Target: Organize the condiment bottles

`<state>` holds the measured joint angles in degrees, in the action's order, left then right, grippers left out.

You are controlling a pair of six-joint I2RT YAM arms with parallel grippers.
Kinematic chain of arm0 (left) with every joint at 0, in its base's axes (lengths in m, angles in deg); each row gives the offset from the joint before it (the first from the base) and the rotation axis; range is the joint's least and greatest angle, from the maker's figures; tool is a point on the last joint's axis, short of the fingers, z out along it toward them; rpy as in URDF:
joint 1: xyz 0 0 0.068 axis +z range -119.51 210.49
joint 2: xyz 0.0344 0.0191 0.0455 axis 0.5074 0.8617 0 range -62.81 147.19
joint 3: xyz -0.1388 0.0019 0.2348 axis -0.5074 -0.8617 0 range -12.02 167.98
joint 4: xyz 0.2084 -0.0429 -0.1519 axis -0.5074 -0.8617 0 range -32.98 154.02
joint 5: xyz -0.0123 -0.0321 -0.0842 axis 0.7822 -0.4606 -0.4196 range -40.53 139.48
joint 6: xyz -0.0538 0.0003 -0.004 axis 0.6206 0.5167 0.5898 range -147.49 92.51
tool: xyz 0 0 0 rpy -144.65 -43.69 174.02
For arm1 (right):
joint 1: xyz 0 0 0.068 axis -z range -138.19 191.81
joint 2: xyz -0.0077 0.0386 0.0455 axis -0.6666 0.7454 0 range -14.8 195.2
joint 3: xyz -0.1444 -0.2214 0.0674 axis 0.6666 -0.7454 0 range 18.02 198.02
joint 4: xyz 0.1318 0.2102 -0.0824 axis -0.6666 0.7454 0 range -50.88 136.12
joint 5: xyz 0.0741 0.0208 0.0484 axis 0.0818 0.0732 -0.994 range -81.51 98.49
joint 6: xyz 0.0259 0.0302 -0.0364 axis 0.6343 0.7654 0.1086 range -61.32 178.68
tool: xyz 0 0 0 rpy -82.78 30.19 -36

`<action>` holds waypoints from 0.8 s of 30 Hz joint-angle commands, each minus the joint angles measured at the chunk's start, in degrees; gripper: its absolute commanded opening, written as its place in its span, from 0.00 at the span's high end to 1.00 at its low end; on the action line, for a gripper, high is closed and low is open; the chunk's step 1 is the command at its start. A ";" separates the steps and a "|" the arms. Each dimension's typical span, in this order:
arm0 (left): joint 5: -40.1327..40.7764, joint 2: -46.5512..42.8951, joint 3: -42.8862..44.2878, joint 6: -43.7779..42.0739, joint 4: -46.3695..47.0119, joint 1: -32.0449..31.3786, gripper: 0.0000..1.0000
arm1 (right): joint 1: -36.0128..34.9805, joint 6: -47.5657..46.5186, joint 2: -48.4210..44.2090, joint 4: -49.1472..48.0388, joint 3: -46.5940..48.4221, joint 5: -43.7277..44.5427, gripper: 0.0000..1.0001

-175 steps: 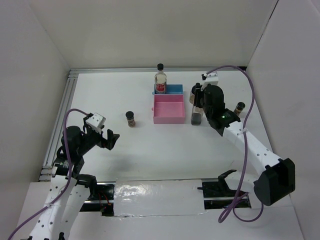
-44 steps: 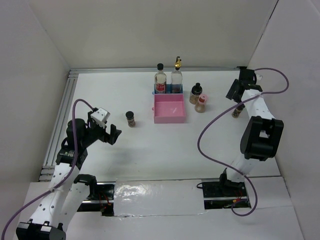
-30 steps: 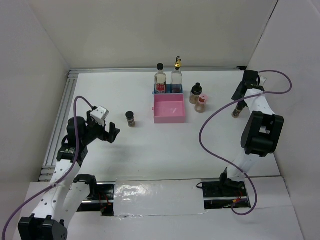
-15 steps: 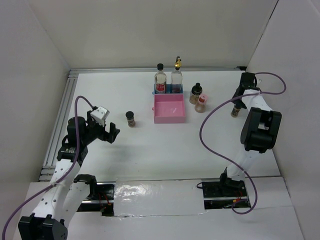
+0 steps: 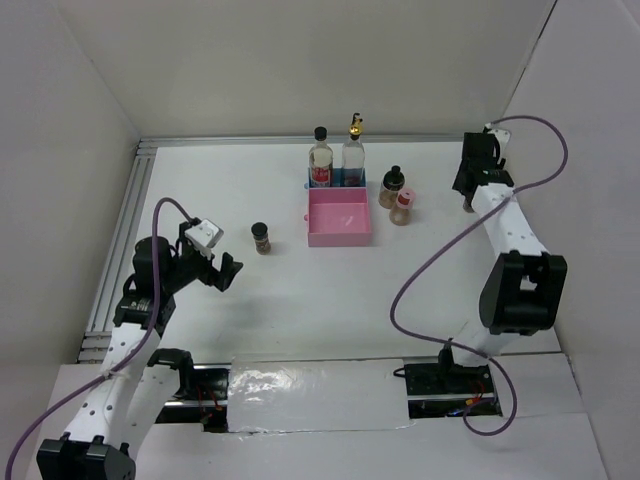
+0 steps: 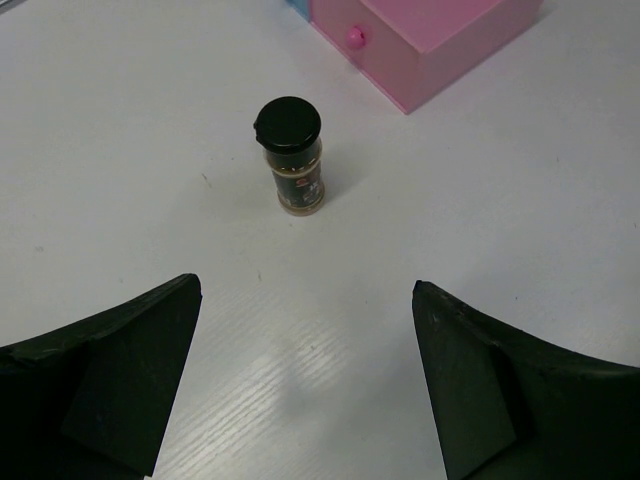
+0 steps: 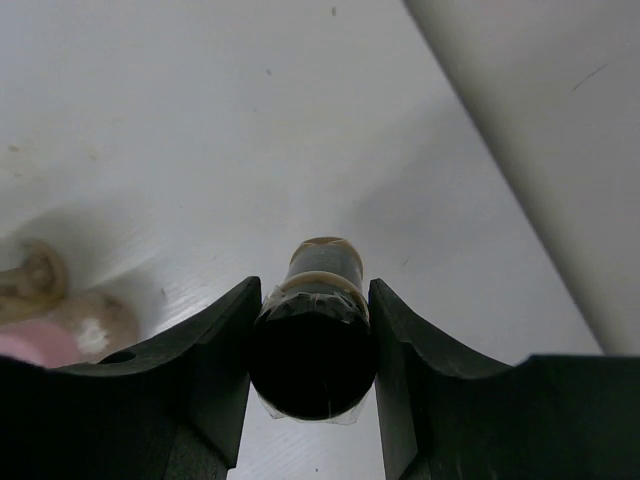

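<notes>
While the left gripper (image 6: 305, 300) gapes wide and empty, the right gripper (image 7: 312, 300) pinches a short brownish glass jar (image 7: 312, 365) with a round black cap.

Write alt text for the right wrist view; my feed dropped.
The right jaws are shut on a small black-capped jar, seen cap-first, with the white table behind it. A blurred pink-lidded jar sits at lower left, and a pale wall runs along the right.
</notes>
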<state>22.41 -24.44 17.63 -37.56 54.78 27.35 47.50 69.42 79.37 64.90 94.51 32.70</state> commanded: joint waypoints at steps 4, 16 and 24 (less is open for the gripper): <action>-3.87 1.35 0.41 -1.45 0.45 0.15 0.01 | -12.25 -12.03 -13.73 -2.05 3.75 3.25 1.00; -3.96 0.83 1.29 1.63 -1.31 0.24 0.02 | -36.62 -14.17 -5.88 -11.19 3.74 -22.80 1.00; -2.20 -1.63 0.68 0.84 -2.72 0.24 0.01 | -41.81 -12.32 6.37 -12.42 10.95 -17.53 1.00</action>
<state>19.76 -24.86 17.54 -36.64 51.57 27.35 6.80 56.49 85.01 57.12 100.76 12.92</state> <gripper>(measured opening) 0.984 0.517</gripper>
